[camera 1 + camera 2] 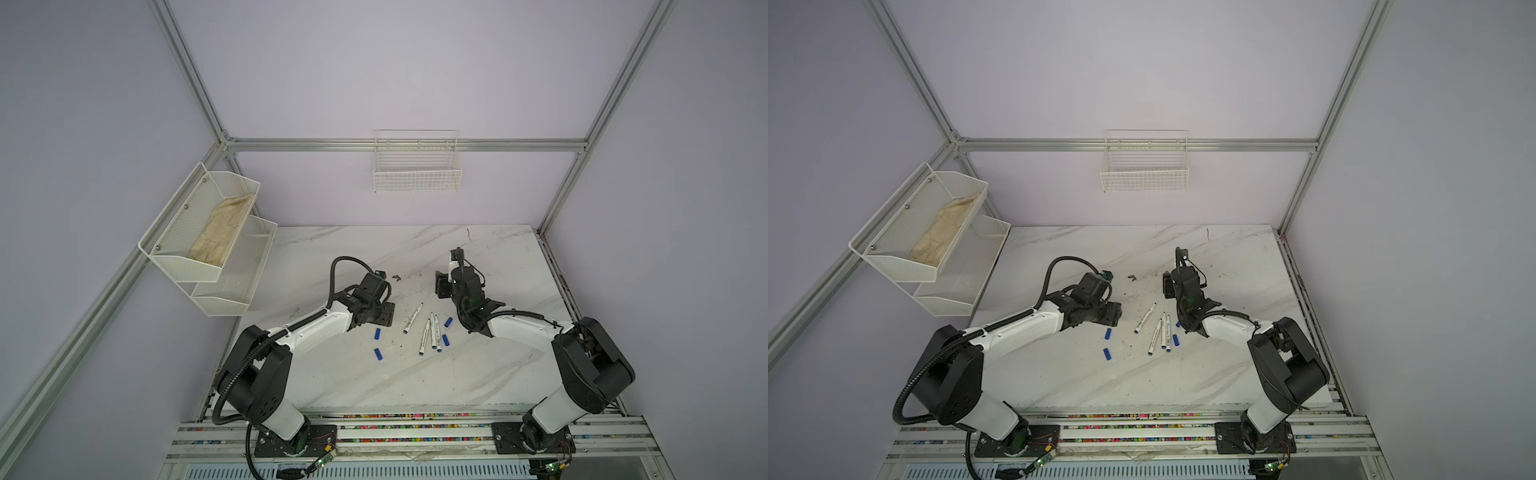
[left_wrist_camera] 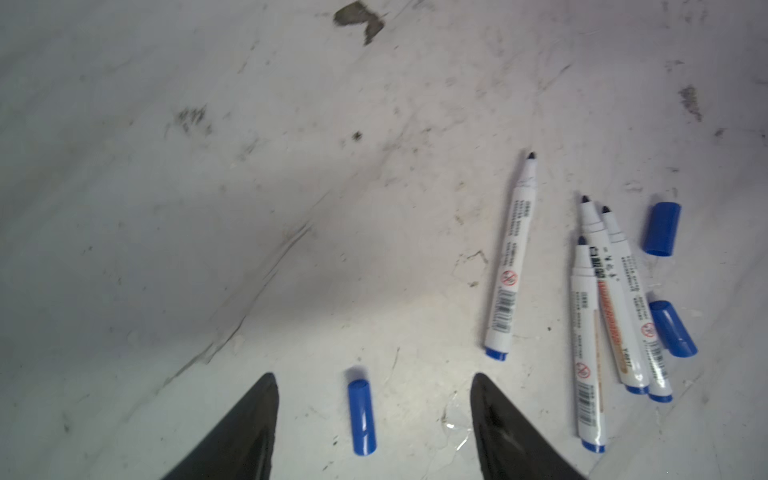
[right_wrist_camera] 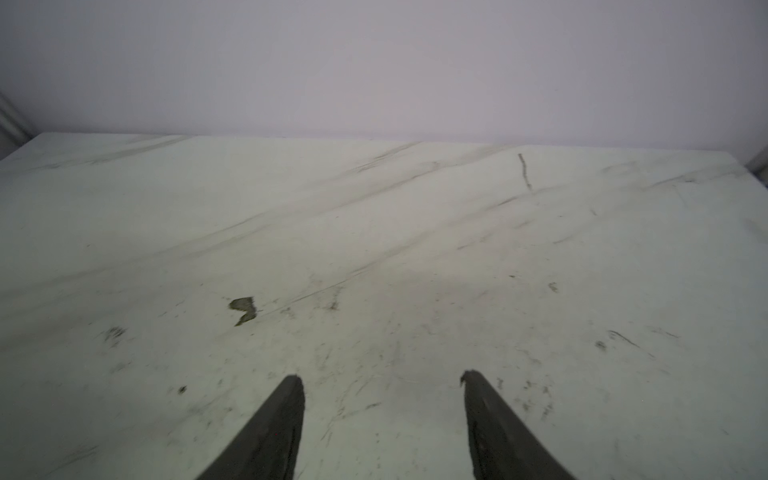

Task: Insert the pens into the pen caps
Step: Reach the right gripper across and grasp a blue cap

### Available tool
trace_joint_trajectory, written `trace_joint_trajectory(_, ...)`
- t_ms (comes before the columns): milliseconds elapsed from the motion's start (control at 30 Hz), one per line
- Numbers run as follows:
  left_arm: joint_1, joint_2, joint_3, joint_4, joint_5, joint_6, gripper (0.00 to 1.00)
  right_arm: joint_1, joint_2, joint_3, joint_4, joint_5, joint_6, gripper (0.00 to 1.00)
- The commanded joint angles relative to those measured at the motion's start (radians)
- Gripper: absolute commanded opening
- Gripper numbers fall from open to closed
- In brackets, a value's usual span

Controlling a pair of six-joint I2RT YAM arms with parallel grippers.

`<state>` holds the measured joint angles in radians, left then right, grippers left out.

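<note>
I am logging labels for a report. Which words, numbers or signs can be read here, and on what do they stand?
No text reads clearly enough to quote.
lone pen: dark small print, a barcode, a red crossed-circle sign; print too blurred.
three grouped pens: dark print, orange lettering, barcodes, red crossed-circle signs; too blurred.
pen caps: no print visible.
Top views: everything too small.
</note>
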<state>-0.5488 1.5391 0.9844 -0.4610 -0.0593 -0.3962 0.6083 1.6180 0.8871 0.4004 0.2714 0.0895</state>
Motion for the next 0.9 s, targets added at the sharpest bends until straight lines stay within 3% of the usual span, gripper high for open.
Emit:
trace_joint_trajectory(0,0.053,-0.090,-0.122,-0.005,0.106,-0.079,0.72,0.078,0.042,0.063,-0.080,-0.142,-0.098,0.63)
trace_joint_trajectory(167,0.059,-0.203,-0.203,-0.048,0.054,-0.123,0.73,0.202,0.133,0.163,-0.196,-0.265,-0.178,0.63)
trace_joint_trajectory(300,0.082,-0.227,-0.221,-0.105,-0.129,-0.256,0.74,0.321,0.233,0.256,-0.315,-0.279,-0.265,0.63)
trace_joint_trajectory(433,0.119,-0.209,-0.202,-0.132,-0.236,-0.360,0.80,0.381,0.305,0.326,-0.432,-0.271,-0.308,0.63)
trace_joint_trajectory(600,0.143,-0.148,-0.157,-0.140,-0.256,-0.385,0.82,0.394,0.348,0.393,-0.556,-0.277,-0.340,0.63)
trace_joint_trajectory(867,0.142,-0.083,-0.132,-0.133,-0.243,-0.356,0.82,0.394,0.377,0.406,-0.487,-0.229,-0.275,0.64)
